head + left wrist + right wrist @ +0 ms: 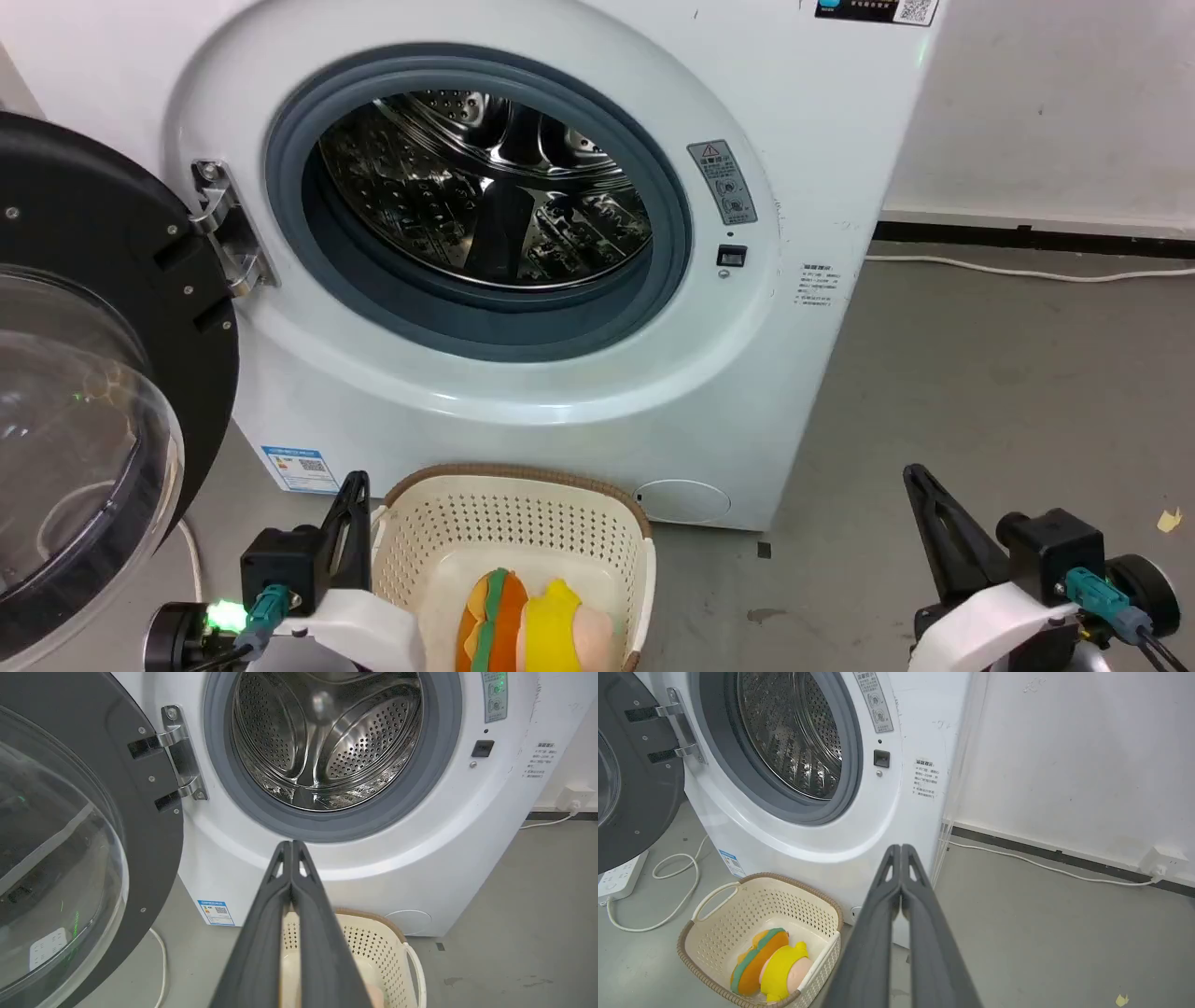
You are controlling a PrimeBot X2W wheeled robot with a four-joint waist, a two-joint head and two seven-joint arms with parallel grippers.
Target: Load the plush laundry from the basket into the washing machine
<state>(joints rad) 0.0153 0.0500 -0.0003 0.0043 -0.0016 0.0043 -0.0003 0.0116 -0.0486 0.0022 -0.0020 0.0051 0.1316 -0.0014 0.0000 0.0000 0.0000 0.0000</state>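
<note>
The large white front-loading washing machine (560, 411) carries several labels, all w/ print too small to read. They are a grey sticker (724, 182) w/ a red warning triangle right of the port, a block of dark print (820, 283) lower near the front's right edge, a blue-and-white label (301, 469) w/ a QR code at the bottom left corner, and a dark panel sticker (873, 8) w/ another QR code at the top.

The black-framed glass door (93, 373) stands swung open to the robot's left on its steel hinge (229, 229). The grey-ringed port is open & the shiny perforated steel drum (485, 187) shows through it.

A small cream-white perforated plastic basket (509, 513) w/ a brown woven-look rim stands on the grey floor (980, 392) just in front of the washer, below the port. The plush laundry (532, 625) (orange burger body w/ green stripe, yellow shirt, peach-pink head) lies on its side inside the basket.

The left gripper (355, 483) is just beside the basket's left rim, fingers together, holding nothing. The right gripper (913, 471) is well apart to the basket's right over bare floor, fingers likewise pressed together & empty.

Also on the floor are a white power strip (616, 877) & looped white cable (668, 891) below the door. A white wall socket (1162, 863) sits at the skirting, and a yellow scrap (1169, 520) lies on the floor.
</note>
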